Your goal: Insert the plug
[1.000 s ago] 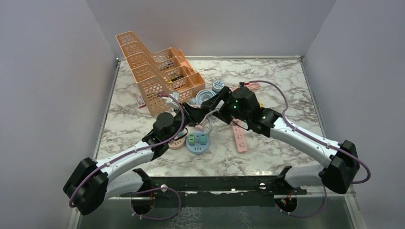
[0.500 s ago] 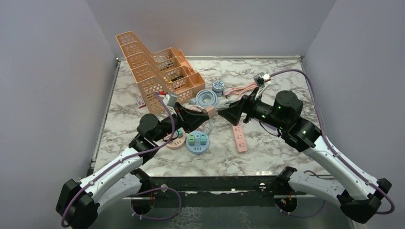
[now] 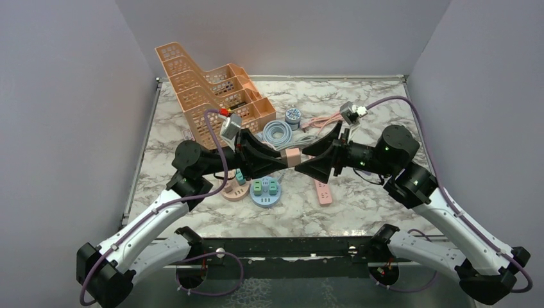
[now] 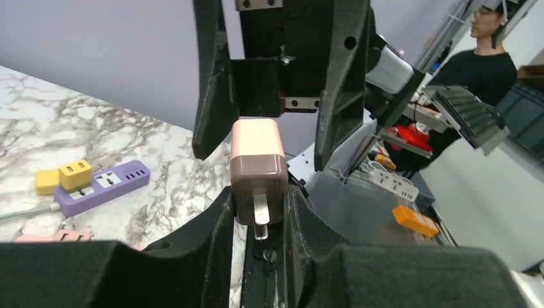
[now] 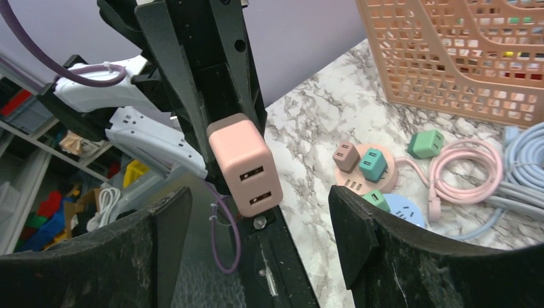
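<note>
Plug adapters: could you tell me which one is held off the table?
The pink adapter, clamped in the left claw; brown one, teal one and green one rest below.

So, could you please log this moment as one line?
left gripper: shut on pink two-port charger plug | right gripper: open, facing it

Two-tone plug (image 4: 258,168) dead centre: pale pink on top, dusty mauve below, silver prongs. The table (image 3: 359,212) is white marble with grey veins. Upper left of the overhead view, a peach-orange lattice basket (image 3: 192,77). At the left of the left wrist view, a purple power strip (image 4: 106,183) carries a yellow adapter (image 4: 76,173). Mid-table, a round light-blue socket (image 3: 265,200) wears green plugs (image 3: 257,187); to its right lies a pink strip (image 3: 322,190).
</note>
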Robot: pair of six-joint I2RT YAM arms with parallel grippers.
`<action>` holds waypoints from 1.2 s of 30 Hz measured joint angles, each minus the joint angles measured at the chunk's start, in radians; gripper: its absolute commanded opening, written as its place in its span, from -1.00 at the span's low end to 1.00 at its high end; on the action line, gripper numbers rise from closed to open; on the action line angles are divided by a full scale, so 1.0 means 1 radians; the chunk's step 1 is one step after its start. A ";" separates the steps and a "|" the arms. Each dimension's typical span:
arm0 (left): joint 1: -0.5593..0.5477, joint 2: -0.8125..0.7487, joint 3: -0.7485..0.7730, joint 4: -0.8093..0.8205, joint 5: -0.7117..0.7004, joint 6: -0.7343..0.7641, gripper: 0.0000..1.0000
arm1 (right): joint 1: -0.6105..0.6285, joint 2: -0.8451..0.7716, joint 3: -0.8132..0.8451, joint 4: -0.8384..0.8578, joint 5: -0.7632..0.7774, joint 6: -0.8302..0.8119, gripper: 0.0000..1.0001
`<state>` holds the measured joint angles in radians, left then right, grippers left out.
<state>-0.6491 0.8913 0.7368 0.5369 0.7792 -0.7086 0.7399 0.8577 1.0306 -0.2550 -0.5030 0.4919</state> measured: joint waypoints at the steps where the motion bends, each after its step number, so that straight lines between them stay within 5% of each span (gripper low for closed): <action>1: 0.000 0.004 0.004 0.000 0.012 0.000 -1.00 | 0.000 0.007 -0.003 0.013 -0.013 0.011 0.49; 17: 0.000 0.019 0.025 -0.008 0.104 -0.017 -1.00 | 0.000 0.066 -0.075 0.257 -0.178 0.140 0.00; 23: 0.000 0.017 0.026 -0.007 0.103 -0.028 -1.00 | -0.001 0.074 -0.094 0.302 -0.218 0.149 -0.72; 25: 0.000 0.014 0.026 -0.008 0.104 -0.053 -0.73 | -0.002 0.076 -0.095 0.318 -0.229 0.131 -0.96; 29: 0.002 0.013 0.026 -0.014 0.091 -0.058 0.18 | -0.003 0.082 -0.095 0.329 -0.233 0.120 -0.97; 36: 0.001 -0.016 0.005 -0.201 -0.167 0.074 0.49 | -0.002 0.079 -0.087 0.168 -0.048 0.078 -0.97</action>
<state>-0.6479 0.8757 0.7422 0.3359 0.6121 -0.6346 0.7383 0.9363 0.9440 -0.0872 -0.5507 0.5701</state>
